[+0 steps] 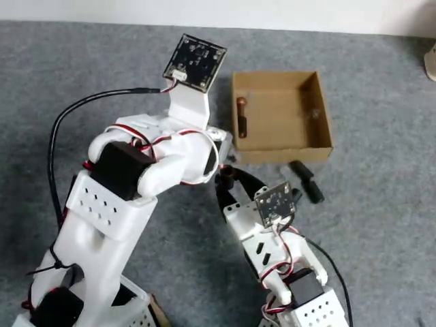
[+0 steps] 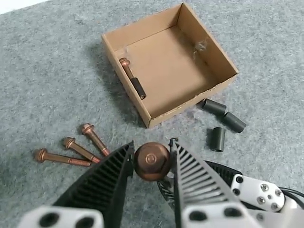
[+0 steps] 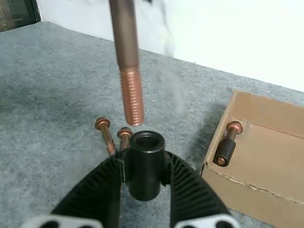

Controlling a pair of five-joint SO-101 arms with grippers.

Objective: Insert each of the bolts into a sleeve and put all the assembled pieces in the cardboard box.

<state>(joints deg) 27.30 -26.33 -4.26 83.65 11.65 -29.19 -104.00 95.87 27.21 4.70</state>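
My left gripper (image 2: 151,146) is shut on a copper bolt (image 2: 151,160), held head-up with its shaft pointing down. In the right wrist view that bolt (image 3: 128,61) hangs with its threaded tip just above, and apart from, the open top of a black sleeve (image 3: 144,166). The sleeve stands upright, with my right gripper (image 3: 144,161) shut on it. Both grippers meet just in front of the cardboard box (image 1: 320,109), near its left corner. One assembled bolt-and-sleeve piece (image 2: 132,78) lies inside the box along its wall. Three loose bolts (image 2: 78,148) lie on the carpet.
Three loose black sleeves (image 2: 223,118) lie on the grey carpet just outside the box's front wall, on its right side. In the high view the right arm (image 1: 272,238) comes up from the bottom edge and the left arm (image 1: 129,184) from the lower left.
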